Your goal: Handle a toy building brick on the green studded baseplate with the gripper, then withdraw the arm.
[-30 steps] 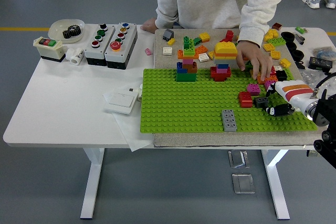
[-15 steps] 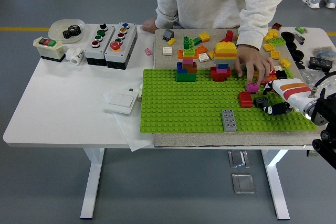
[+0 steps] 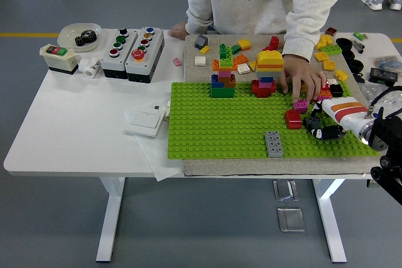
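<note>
Still at the brick: grasp stage, withdrawal yet to come

Over the green studded baseplate, toward its 3 o'clock edge, the right robot hand sits low with dark fingers curled around a small dark brick; whether they truly clamp it, I cannot tell. That brick lies on the plate just at 3 o'clock of the red brick, too hidden to judge its long axis. By my reading, handling is underway and pulling the arm back off the desk remains. A person's hand rests at 12 o'clock of it, touching bricks near the magenta brick. No left robot hand shows.
</note>
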